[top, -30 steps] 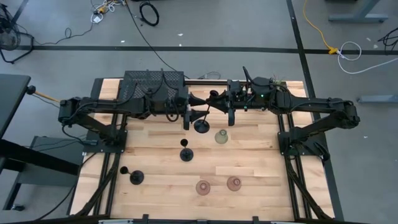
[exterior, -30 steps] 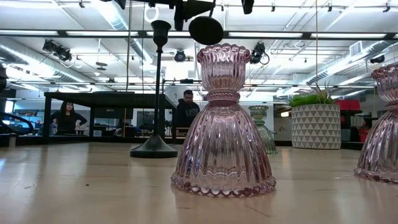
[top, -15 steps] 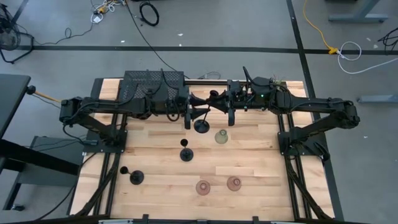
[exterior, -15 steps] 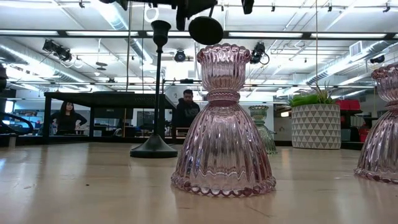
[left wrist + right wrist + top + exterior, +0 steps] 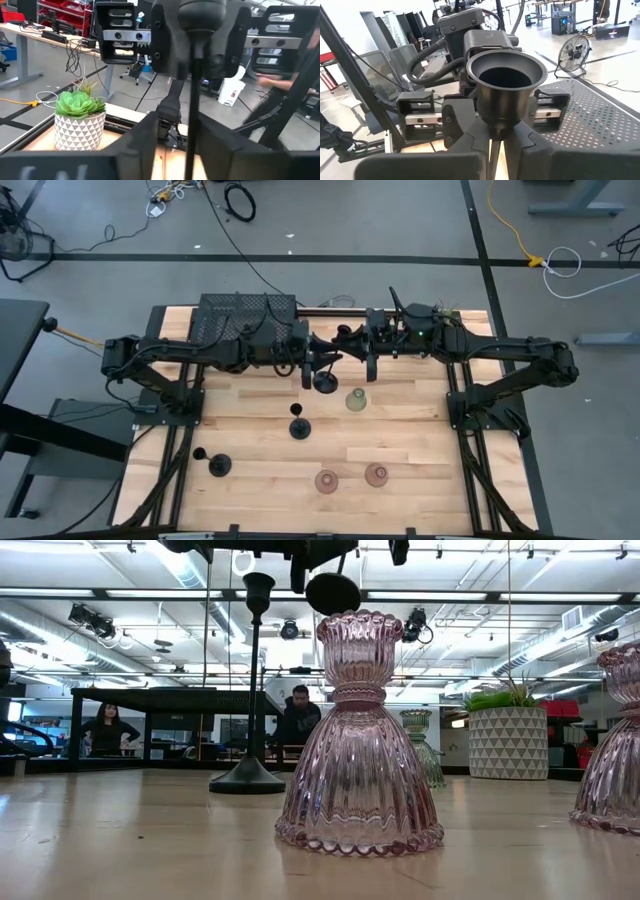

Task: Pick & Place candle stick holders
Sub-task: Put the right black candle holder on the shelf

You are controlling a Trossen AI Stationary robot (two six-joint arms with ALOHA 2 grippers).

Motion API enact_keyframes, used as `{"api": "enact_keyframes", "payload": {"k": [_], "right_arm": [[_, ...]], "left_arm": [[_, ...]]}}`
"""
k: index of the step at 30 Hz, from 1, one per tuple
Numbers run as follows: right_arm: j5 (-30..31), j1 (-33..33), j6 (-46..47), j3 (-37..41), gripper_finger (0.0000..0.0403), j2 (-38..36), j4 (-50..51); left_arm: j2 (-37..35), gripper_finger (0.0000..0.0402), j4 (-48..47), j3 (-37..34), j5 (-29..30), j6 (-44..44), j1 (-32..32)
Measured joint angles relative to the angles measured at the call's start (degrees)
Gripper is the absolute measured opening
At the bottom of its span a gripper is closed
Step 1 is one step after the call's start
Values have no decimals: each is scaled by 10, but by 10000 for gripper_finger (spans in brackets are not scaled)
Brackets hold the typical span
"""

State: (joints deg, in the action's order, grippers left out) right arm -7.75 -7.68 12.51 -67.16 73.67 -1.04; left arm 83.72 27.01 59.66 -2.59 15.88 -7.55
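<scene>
Saw nearest, well fwd of both sets of jaws, two pinkish glass holders [image 5: 358,740] [image 5: 612,740] upright on the table [image 5: 400,440], apart from each other. Noted a black holder [image 5: 215,465] off to the left-gripper side, well clear of the jaws, standing upright. Found a 2nd black holder [image 5: 250,690] upright, between the pink pair and the jaws. Spotted the pale green glass holder [image 5: 355,399] upright, near and just below-fwd of the jaws. Found left gripper [image 5: 176,130] & right gripper [image 5: 492,135] facing each other above the table's rear centre, w/ the 3rd black holder [image 5: 505,80] off the table between them. Saw right jaws pressed together, pinching its stem just under the cup. Saw left jaws partly spread w/ the thin stem running between them, a gap showing on one side. Noted black mesh box [image 5: 245,315] behind the left gripper, potted plant [image 5: 508,735] beyond the right one. Made out two people [image 5: 108,730] [image 5: 298,720] far back in the room.
</scene>
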Motion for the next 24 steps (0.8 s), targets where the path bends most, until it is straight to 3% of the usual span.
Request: {"api": "enact_keyframes", "payload": {"k": [5, 15, 24], "right_arm": [[2, 0, 1, 0, 20, 0, 4], [11, 0, 1, 0, 24, 0, 7], [12, 0, 4, 0, 75, 0, 7]], "left_arm": [[0, 18, -1, 0, -3, -1, 0], [0, 15, -3, 0, -2, -1, 0], [0, 15, -3, 0, 0, 4, -1]]}}
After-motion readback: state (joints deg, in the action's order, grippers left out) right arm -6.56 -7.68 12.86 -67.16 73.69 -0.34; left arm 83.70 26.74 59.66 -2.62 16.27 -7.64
